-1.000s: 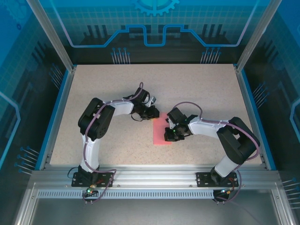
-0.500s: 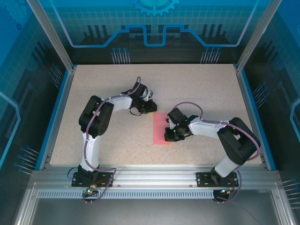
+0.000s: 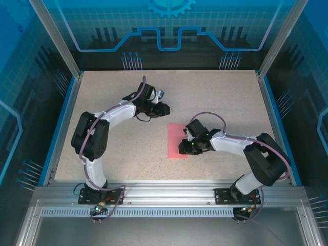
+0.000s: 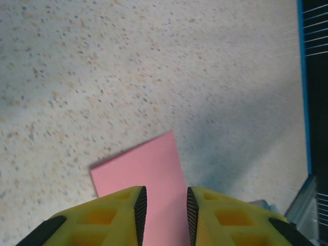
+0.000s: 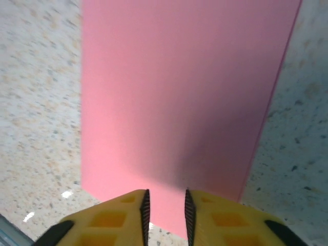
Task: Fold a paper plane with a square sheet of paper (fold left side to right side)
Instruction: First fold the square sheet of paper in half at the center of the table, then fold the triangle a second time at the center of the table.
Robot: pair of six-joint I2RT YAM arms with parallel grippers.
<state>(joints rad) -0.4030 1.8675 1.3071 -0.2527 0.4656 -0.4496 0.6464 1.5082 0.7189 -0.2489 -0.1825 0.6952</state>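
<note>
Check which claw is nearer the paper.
Right. The right claw hangs over the paper at its right edge, toward the near end. The left claw is off the paper, just past its far-left corner.

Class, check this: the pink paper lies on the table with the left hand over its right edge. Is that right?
No: the top view shows the right hand over the right edge of the paper; the left hand is off it.
</note>
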